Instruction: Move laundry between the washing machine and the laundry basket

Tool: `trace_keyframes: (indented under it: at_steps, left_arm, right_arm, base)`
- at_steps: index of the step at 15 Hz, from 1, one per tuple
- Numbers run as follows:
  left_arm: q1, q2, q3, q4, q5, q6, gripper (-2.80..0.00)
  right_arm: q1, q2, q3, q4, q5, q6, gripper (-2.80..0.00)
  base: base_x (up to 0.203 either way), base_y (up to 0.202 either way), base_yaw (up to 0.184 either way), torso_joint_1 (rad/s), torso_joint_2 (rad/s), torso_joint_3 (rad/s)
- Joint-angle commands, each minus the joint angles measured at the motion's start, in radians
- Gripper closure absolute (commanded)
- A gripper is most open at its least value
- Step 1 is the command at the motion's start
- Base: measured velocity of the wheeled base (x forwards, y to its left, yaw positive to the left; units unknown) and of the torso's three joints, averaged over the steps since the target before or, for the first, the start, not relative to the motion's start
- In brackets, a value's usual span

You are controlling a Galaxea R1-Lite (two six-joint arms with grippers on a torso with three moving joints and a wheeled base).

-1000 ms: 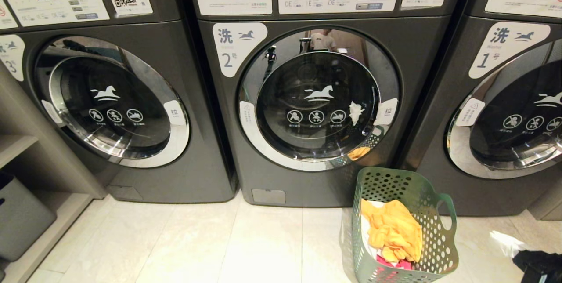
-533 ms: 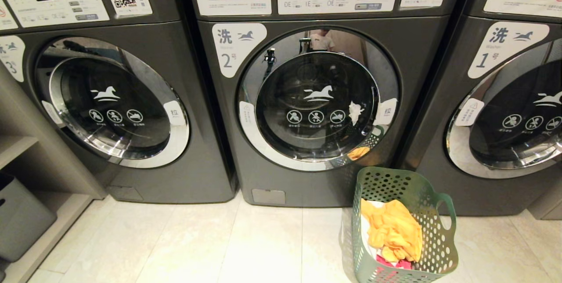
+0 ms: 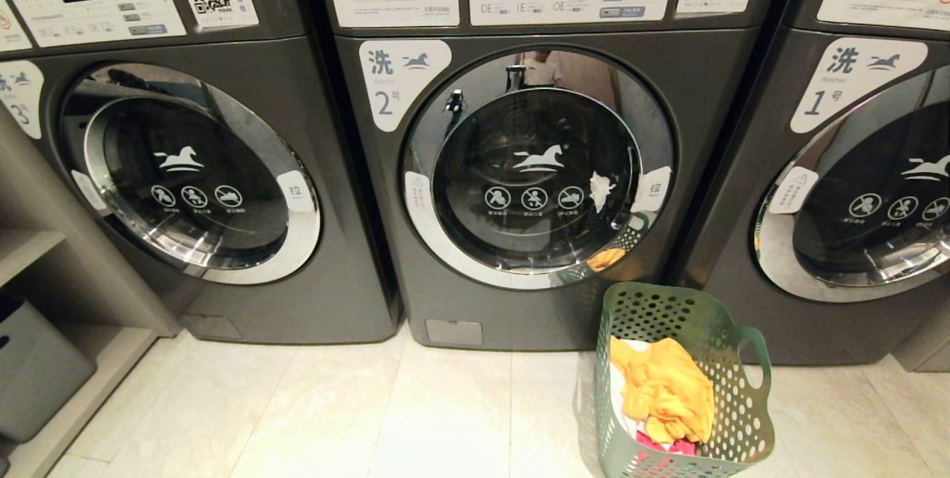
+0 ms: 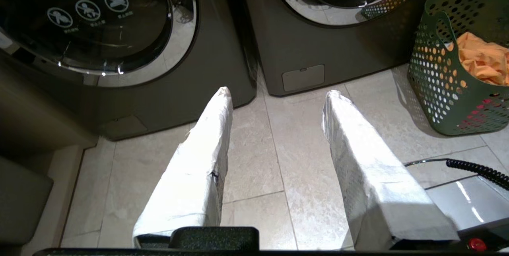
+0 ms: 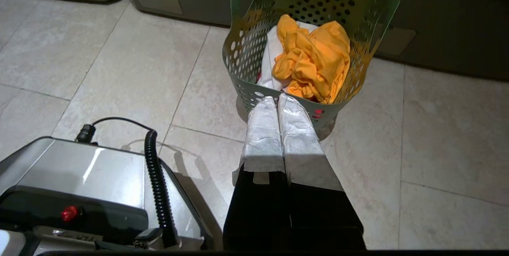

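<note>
Looks finished or not started: the laundry (image 3: pixel 666 396) sits piled in the laundry basket (image 3: pixel 749 418) just beside the washing machine (image 3: pixel 534 166), door closed, while the left gripper (image 4: pixel 278 93) hangs spread and empty, the right gripper (image 5: pixel 277 97) pinched together holding nothing.

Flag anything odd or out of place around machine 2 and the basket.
One thing: a ragged white patch on the door glass of washing machine 2, unlike the neat printed icons; sticker or scrap, cannot tell. The laundry basket stands upright, laundry inside.
</note>
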Motion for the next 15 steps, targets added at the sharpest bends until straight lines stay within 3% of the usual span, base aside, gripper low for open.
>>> trace_keyframes:
  at_steps: [1, 4, 7, 8, 12, 15]
  left_arm:
    - [0.0, -0.026, 0.036, -0.01, -0.001, -0.036, 0.0]
    - [0.0, -0.026, 0.105, -0.016, -0.005, -0.133, 0.0]
    - [0.0, -0.026, 0.132, -0.007, 0.017, -0.132, 0.0]
    - [0.0, -0.025, 0.132, -0.007, 0.038, -0.132, 0.0]
    - [0.0, -0.026, 0.145, -0.016, 0.032, -0.133, 0.0]
    - [0.0, -0.026, 0.159, -0.019, 0.024, -0.129, 0.0]
  right_arm:
    - [0.002, -0.023, 0.0, 0.018, -0.001, -0.008, 0.0]
    - [-0.041, 0.058, -0.016, 0.064, 0.002, -0.034, 0.0]
    - [-0.187, 0.048, -0.016, 0.067, 0.012, -0.065, 0.0]
    - [-0.2, -0.006, -0.016, 0.066, 0.014, -0.064, 0.0]
    - [-0.165, -0.278, -0.018, 0.069, 0.049, -0.072, 0.0]
    - [-0.158, -0.309, 0.0, 0.013, 0.018, -0.032, 0.0]
  base:
    - [0.0, 0.0, 0.0, 0.0, 0.0, 0.0]
    - [0.0, 0.0, 0.0, 0.0, 0.0, 0.0]
    - [0.0, 0.0, 0.0, 0.0, 0.0, 0.0]
    - [0.0, 0.0, 0.0, 0.0, 0.0, 0.0]
    - [0.0, 0.0, 0.0, 0.0, 0.0, 0.0]
    - [0.0, 0.0, 0.0, 0.0, 0.0, 0.0]
